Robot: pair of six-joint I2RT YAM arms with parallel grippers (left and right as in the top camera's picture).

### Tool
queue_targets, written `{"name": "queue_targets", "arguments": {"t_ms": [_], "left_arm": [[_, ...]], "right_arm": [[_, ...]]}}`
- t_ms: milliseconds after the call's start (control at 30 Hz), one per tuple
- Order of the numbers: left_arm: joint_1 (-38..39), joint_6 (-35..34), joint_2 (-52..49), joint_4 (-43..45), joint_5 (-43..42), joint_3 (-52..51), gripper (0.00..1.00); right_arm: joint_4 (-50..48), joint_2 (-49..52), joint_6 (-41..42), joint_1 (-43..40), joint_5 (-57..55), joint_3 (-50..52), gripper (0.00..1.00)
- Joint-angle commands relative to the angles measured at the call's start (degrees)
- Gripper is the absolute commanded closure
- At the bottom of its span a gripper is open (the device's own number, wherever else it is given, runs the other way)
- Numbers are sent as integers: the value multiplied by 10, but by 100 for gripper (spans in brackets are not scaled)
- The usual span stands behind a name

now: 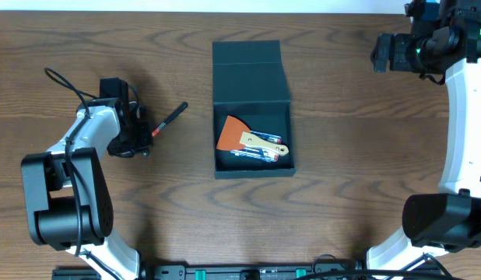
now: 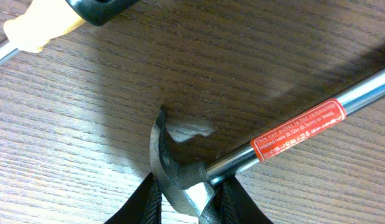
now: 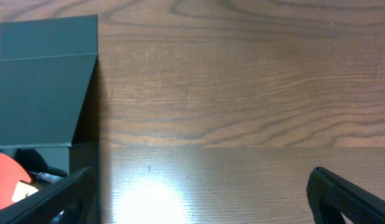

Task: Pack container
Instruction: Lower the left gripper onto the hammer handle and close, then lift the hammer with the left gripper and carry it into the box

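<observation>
The left gripper (image 1: 139, 132) is clamped on the head of a hammer (image 1: 172, 114), low over the left part of the table (image 1: 342, 155). In the left wrist view its two black fingers (image 2: 149, 202) press either side of the steel head, and the dark claw curves up between them toward the camera. The hammer's bright shaft runs from the head up to the right and carries a red label (image 2: 299, 129) with small white print. From overhead the black handle points away from the gripper, toward the container. The head sits at or just over the wood; I cannot tell whether it touches. Another tool (image 2: 37, 28), with a cream handle and a black part, lies at the top left of the left wrist view, apart from the hammer.

The container (image 1: 251, 78) sits in the middle of the table, well apart from both grippers. Its lid (image 1: 248, 54) is thrown back on the far side. Inside lies a scraper (image 1: 231, 134) with an orange blade and a pale wooden handle. Under it are a few smaller items with blue and red parts, too small to name.

The right gripper (image 1: 380, 53) hangs at the far right of the table with its jaws wide apart and nothing between them. Its wrist view shows bare wood between the fingers, and the open container at the left edge.
</observation>
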State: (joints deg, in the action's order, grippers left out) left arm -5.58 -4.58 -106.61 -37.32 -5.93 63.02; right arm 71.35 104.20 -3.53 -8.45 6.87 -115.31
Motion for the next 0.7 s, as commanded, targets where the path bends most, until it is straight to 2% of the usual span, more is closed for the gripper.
{"name": "queue_targets", "arguments": {"t_ms": [0,267,433,667], "left_arm": [[-2,-5,-24,4,19,-7,94],[-2,-6,-24,3,32,-7,94],[-2,-6,-24,4,73,-7,94],[-3,-8,-24,3,70,-7,94]], "right_arm": [[2,2,-4,-2,4,4,1],[2,2,-4,-2,4,4,1],[2,2,-4,-2,4,4,1],[2,2,-4,-2,4,4,1]]}}
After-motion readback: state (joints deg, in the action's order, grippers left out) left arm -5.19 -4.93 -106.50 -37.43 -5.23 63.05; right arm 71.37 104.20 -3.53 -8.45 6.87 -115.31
